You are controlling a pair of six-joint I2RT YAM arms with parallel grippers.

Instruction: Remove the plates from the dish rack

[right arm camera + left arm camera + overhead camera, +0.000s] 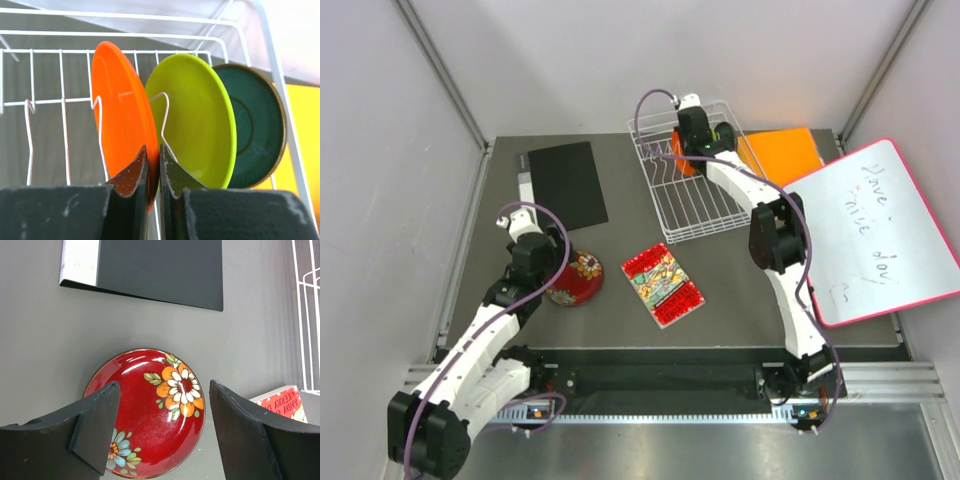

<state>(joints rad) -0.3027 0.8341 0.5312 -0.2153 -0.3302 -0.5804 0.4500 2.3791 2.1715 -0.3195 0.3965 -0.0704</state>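
The white wire dish rack stands at the back of the table. Three plates stand upright in it: an orange plate, a lime green plate and a dark teal plate. My right gripper is shut on the orange plate's near rim. A dark red plate with painted flowers lies flat on the table at the left, also seen from above. My left gripper hangs open just over it, one finger on each side, touching nothing.
A black folder lies at the back left. A red patterned packet lies mid-table. An orange board sits right of the rack, and a pink-framed whiteboard leans at the right edge.
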